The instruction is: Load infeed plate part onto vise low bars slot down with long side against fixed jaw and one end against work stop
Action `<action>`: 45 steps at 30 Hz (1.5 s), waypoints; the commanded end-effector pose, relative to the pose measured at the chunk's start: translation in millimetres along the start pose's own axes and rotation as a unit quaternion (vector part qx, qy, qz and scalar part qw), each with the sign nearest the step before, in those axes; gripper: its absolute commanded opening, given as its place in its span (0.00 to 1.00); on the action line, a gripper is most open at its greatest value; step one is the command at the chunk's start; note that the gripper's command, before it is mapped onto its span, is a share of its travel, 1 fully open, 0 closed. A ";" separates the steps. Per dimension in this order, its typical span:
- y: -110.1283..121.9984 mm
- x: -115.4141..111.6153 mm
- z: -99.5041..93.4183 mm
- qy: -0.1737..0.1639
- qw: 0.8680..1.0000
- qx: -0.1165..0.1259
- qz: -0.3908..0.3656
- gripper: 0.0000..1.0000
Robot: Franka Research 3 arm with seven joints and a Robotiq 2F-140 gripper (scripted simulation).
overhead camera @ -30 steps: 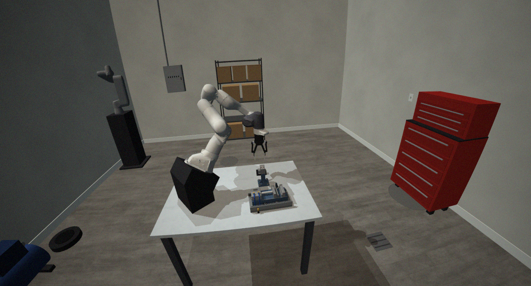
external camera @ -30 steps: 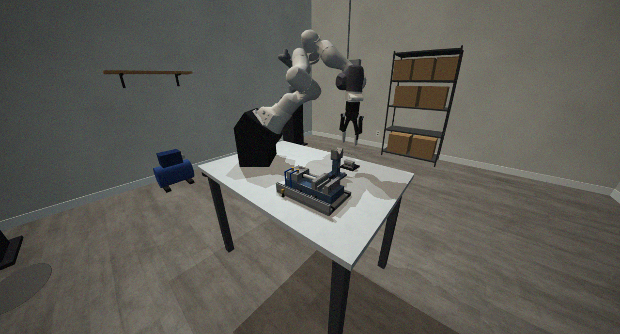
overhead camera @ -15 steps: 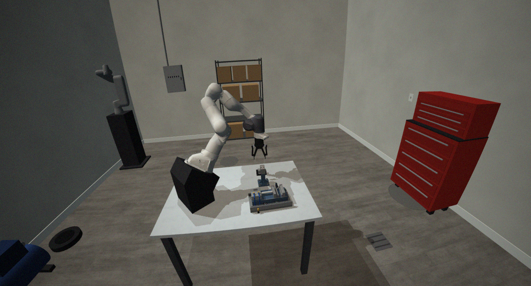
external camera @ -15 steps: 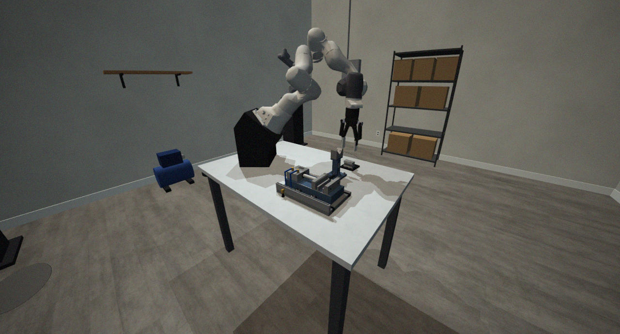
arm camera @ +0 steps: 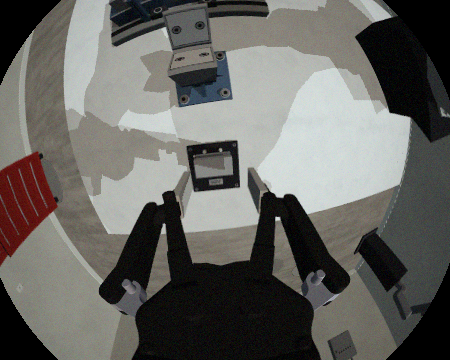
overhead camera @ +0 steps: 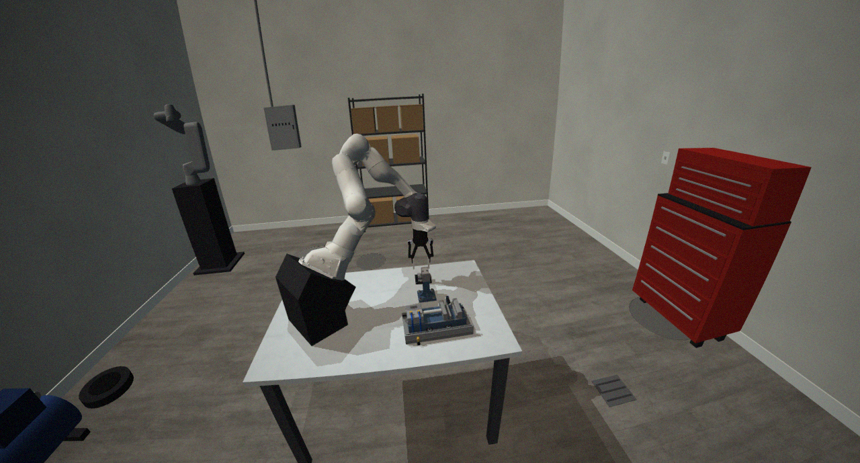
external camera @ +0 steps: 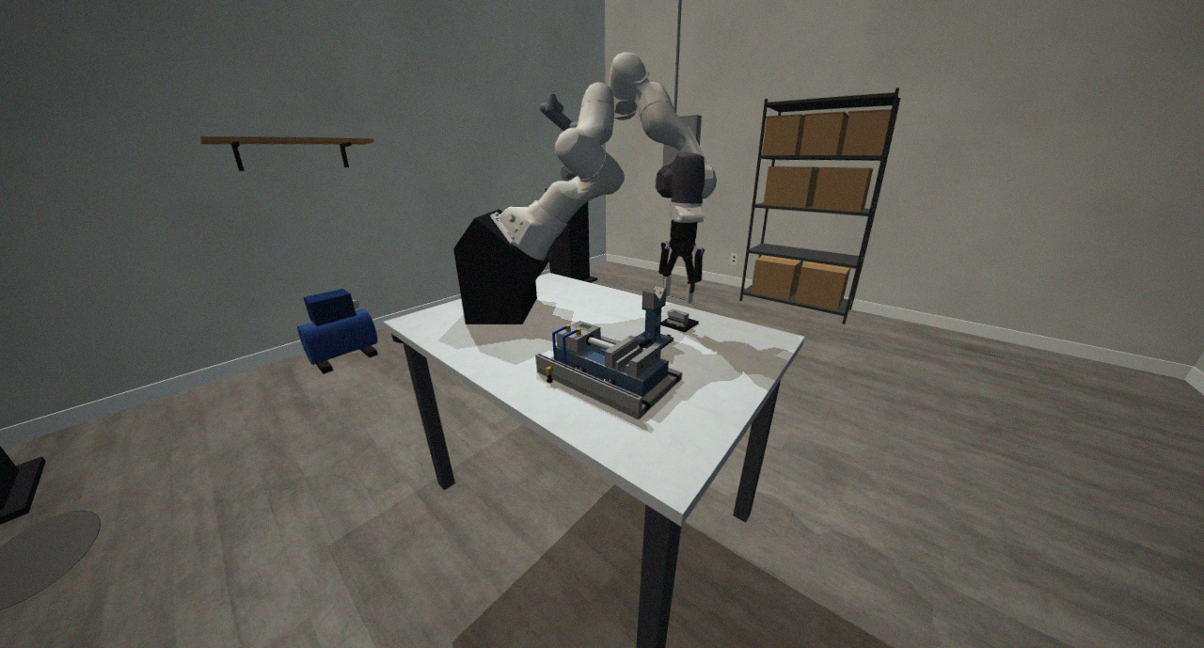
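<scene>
The part point(arm camera: 215, 166) point(external camera: 680, 314) is a light grey block lying on the small dark infeed plate point(arm camera: 213, 146) point(external camera: 671, 325) near the table's far edge. My gripper point(arm camera: 219, 178) point(overhead camera: 419, 257) point(external camera: 678, 286) hangs straight above the part, half open and empty, with a finger to either side of the plate in the wrist view. The V-block point(arm camera: 197, 60) point(overhead camera: 425, 277) point(external camera: 652, 303) stands on a blue base between the plate and the vise. The vise point(overhead camera: 437, 318) point(external camera: 603, 357) stands open beyond it, and I see nothing between its jaws.
The white table point(overhead camera: 361, 352) point(external camera: 673, 450) point(arm camera: 332, 134) carries everything. The arm's black pedestal point(overhead camera: 312, 304) point(external camera: 492, 277) point(arm camera: 405, 74) stands at one end. A red tool chest point(overhead camera: 715, 244) point(arm camera: 19, 200) and a shelf of boxes point(external camera: 820, 197) stand off the table.
</scene>
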State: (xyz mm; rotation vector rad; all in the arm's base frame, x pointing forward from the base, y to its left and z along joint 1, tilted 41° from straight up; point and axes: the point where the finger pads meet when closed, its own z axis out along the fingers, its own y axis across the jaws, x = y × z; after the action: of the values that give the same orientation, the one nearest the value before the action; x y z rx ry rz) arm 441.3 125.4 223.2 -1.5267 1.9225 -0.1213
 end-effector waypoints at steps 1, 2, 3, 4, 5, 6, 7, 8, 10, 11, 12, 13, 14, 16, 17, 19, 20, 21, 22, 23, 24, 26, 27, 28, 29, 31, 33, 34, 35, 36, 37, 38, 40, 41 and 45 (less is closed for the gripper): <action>-7.1 1.5 6.8 0.000 1.000 0.012 -0.018 0.51; -7.2 1.5 9.0 0.000 1.000 0.012 -0.018 0.51; -7.2 1.5 11.2 0.000 1.000 0.012 -0.018 0.51; -7.3 1.5 13.3 0.000 1.000 0.012 -0.018 0.51; -7.3 1.5 15.4 0.000 1.000 0.012 -0.018 0.51; -7.4 1.5 17.5 0.000 1.000 0.012 -0.018 0.51; -7.4 1.5 19.5 0.000 1.000 0.012 -0.018 0.51; -7.4 1.5 21.5 0.000 1.000 0.012 -0.018 0.51; -7.5 1.5 25.3 0.000 1.000 0.012 -0.018 0.51; -7.6 1.5 27.1 0.000 1.000 0.012 -0.018 0.51; -7.6 1.5 27.1 0.000 1.000 0.012 -0.018 0.51; -7.6 1.5 27.1 0.000 1.000 0.012 -0.018 0.51; -7.6 1.5 28.9 0.000 1.000 0.012 -0.018 0.51; -7.7 1.5 32.3 0.000 1.000 0.012 -0.018 0.51; -7.8 1.5 34.0 0.000 1.000 0.012 -0.018 0.51; -7.8 1.5 37.1 0.000 1.000 0.012 -0.018 0.51; -7.9 1.5 38.6 0.000 1.000 0.012 -0.018 0.51; -7.9 1.5 40.0 0.000 1.000 0.012 -0.018 0.51; -7.9 1.5 41.4 0.000 1.000 0.012 -0.018 0.51; -8.0 1.5 42.7 0.000 1.000 0.012 -0.018 0.51; -8.0 1.5 44.0 0.000 1.000 0.012 -0.018 0.51; -8.0 1.4 46.5 0.000 1.000 0.012 -0.018 0.51; -8.1 1.4 47.6 0.000 1.000 0.012 -0.018 0.51; -8.1 1.5 48.7 0.000 1.000 0.012 -0.018 0.51; -8.1 1.5 48.7 0.000 1.000 0.012 -0.018 0.51; -8.1 1.4 49.7 0.000 1.000 0.012 -0.018 0.51; -8.2 1.4 51.6 0.000 1.000 0.012 -0.018 0.51; -8.2 1.4 52.5 0.000 1.000 0.012 -0.018 0.51; -8.2 1.4 53.3 0.000 1.000 0.012 -0.018 0.51; -8.2 1.4 54.1 0.000 1.000 0.012 -0.018 0.51; -8.3 1.4 54.8 0.000 1.000 0.012 -0.018 0.51; -8.3 1.4 55.5 0.000 1.000 0.012 -0.018 0.51; -8.3 1.4 56.8 0.000 1.000 0.012 -0.018 0.51; -8.3 1.4 57.3 0.000 1.000 0.012 -0.018 0.51; -8.4 1.4 59.1 0.000 1.000 0.012 -0.018 0.51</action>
State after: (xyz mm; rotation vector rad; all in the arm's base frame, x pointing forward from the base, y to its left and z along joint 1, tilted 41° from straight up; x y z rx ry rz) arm 478.2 141.8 180.7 -1.5296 1.9074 -0.1392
